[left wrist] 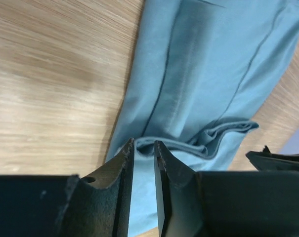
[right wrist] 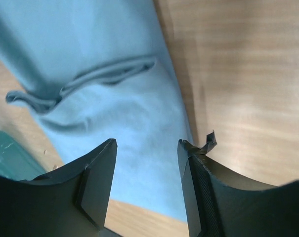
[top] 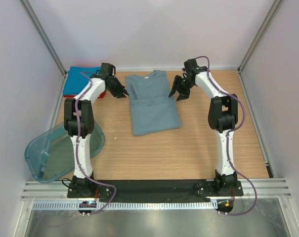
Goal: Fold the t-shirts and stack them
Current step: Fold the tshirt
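A: What do we lose sight of here?

B: Mostly the red t-shirt [top: 102, 95]; we see only a sliver of it under the folded bright blue t-shirt [top: 80, 79], and the left arm [top: 82, 116] crosses both at the far left corner of the bench [top: 189, 153]; the neck label on the grey-blue t-shirt [top: 154, 106] is too small for us to read; both wrist views cut the cloth off at their borders.

A: And the edges, the open room?

B: We see bare wood nearer the arm bases and on both flanks of the grey-blue t-shirt; the teal tub [top: 50, 148] sits partly past the left edge; walls [top: 139, 29] close three sides.

A: Which way does it run?

B: It lies mid-bench toward the far side, folded into a long strip; collar to the far wall, hem folded up to the middle, the long axis leaning slightly right at the near end.

A: The end effectors?

B: The left end effector [left wrist: 143, 147] is at the strip's left edge, fingers a narrow slit apart, nothing between; the right end effector [right wrist: 148, 143] is by the right edge, jaws well apart and empty.
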`<state>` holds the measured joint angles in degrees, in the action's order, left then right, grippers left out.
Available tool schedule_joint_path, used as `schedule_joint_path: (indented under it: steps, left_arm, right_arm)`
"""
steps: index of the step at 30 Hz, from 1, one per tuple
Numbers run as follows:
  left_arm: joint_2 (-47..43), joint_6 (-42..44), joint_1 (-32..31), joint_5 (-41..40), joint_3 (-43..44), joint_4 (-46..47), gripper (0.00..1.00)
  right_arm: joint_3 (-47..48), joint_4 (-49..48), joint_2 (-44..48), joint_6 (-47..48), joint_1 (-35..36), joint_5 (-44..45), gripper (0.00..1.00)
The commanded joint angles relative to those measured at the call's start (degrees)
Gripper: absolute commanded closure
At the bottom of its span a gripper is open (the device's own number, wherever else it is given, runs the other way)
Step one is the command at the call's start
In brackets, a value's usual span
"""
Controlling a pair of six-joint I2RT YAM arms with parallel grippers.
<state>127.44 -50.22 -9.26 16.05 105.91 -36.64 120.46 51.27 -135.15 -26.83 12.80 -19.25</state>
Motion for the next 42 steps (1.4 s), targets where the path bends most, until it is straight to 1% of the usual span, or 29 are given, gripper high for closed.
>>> schedule_joint_path:
  steps: [1,4,6,7,9,10,14,15,16,19,20,25,30,33,38,40,42]
  left_arm:
    - [-8.3,4.7,-0.8,-1.8,-1.5,-1.0,0.76]
    - [-10.0,5.1,-1.8,1.0,-5.4,-0.4,0.76]
    - [-10.4,4.5,-2.5,4.7,-7.5,-0.3,0.77]
    - [-11.3,4.3,-2.7,5.6,-10.1,-0.4,0.77]
    - [-13.2,4.5,-3.7,5.7,-13.0,-0.4,0.77]
    - [-15.5,4.8,-3.9,5.7,-15.6,-0.4,0.76]
    - [-19.8,6.1,-5.3,6.4,-19.9,-3.1,0.74]
    - [-20.4,6.6,-5.7,6.1,-20.4,-4.0,0.73]
    - [-20.8,7.3,-6.0,4.4,-20.8,-7.4,0.73]
    - [-22.5,8.6,-7.3,2.8,-23.8,-9.4,0.70]
    - [-23.5,7.9,-7.5,3.2,-26.8,-8.6,0.69]
    - [-25.3,5.6,-8.6,5.0,-33.9,-4.6,0.68]
    - [-25.0,5.8,-9.5,4.9,-37.2,-2.5,0.67]
    - [-25.3,5.1,-9.5,6.2,-39.1,0.9,0.67]
    - [-24.4,4.3,-9.6,7.5,-41.4,3.1,0.66]
    - [-24.6,4.5,-9.8,6.6,-42.0,3.0,0.66]
    - [-25.1,4.7,-9.9,6.1,-43.0,3.0,0.66]
  right_arm:
    - [-3.8,0.8,9.8,1.5,-0.2,-2.3,0.40]
    - [-10.1,0.1,13.1,3.0,-0.1,-2.3,0.37]
    - [-13.9,0.0,14.0,4.5,-0.2,-2.8,0.35]
    - [-14.9,0.4,14.4,5.1,-0.2,-3.6,0.34]
    - [-17.4,1.6,14.5,6.8,-0.2,-4.0,0.34]
    - [-18.6,1.3,15.3,7.3,-0.3,-4.7,0.34]
    - [-24.8,-1.7,16.8,8.6,-0.2,-6.1,0.39]
    - [-27.1,-3.3,17.1,8.8,-0.4,-6.7,0.42]
    - [-28.2,-4.1,17.4,8.8,-0.3,-7.2,0.44]
    - [-31.5,-6.5,17.6,8.8,-0.3,-9.7,0.46]
    - [-32.0,-7.1,17.6,8.8,-0.2,-9.8,0.47]
    - [-36.6,-8.6,19.0,8.9,-0.3,-10.6,0.51]
    - [-42.4,-11.3,22.5,7.9,-0.3,-11.1,0.53]
    - [-43.7,-11.6,23.4,7.6,-0.3,-11.1,0.58]
    - [-45.5,-12.9,25.5,6.4,-0.3,-11.9,0.59]
    - [-46.9,-13.6,26.1,6.0,-0.2,-11.7,0.61]
    - [-48.7,-14.0,27.0,5.7,-0.2,-11.2,0.66]
